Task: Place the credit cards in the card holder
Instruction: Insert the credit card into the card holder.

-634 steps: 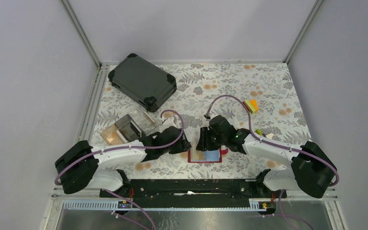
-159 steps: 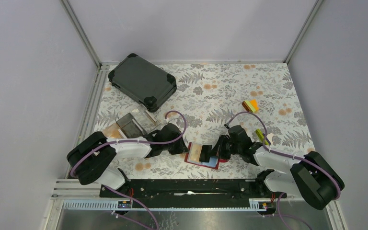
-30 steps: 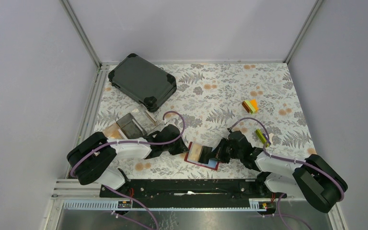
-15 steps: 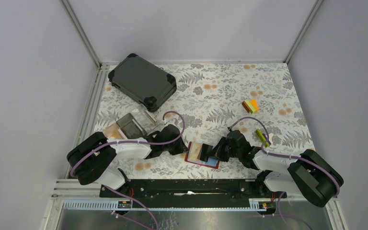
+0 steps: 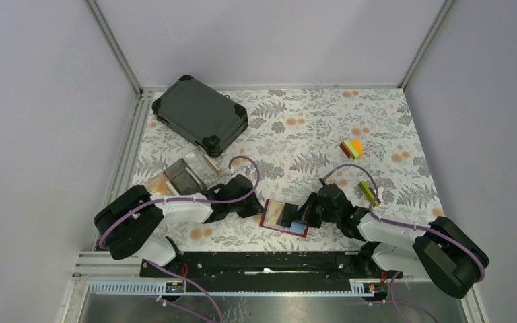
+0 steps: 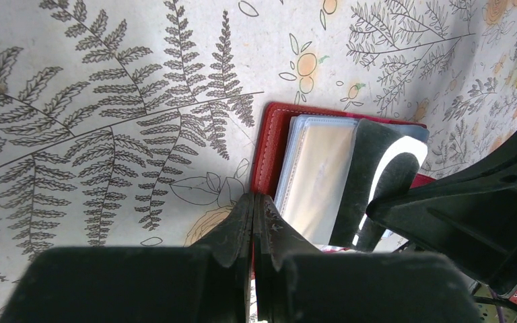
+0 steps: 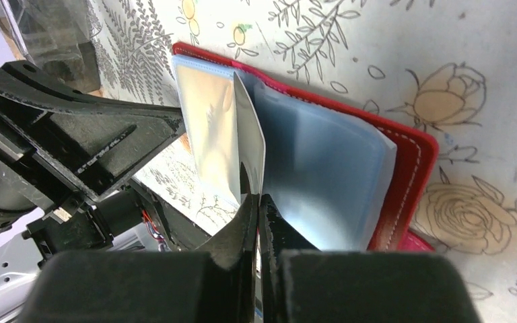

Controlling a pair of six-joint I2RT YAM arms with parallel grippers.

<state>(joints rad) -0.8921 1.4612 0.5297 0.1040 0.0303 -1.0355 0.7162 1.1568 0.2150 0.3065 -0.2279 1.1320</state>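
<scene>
Right jaws, edged closer, pinch thin glossy card (image 7: 250, 142)

A small red leather-like card holder (image 5: 266, 217) lay open and flat near the front edge of the flowered table (image 5: 323, 128), its clear sleeves facing up. A tan plastic card (image 5: 283, 212) showed in its left sleeve and a light blue card (image 5: 299, 228) in its right. A thin dark card (image 6: 377, 175) stood on edge between them.

We count one red wallet (image 6: 269, 145), one tan card (image 6: 316, 175), one dark card (image 6: 370, 165), one blue card (image 7: 323, 175), one dark case (image 5: 200, 114), one clear box (image 5: 185, 176), two block clumps (image 5: 352, 149) (image 5: 367, 191), two arms (image 5: 175, 208) (image 5: 390, 229).
</scene>
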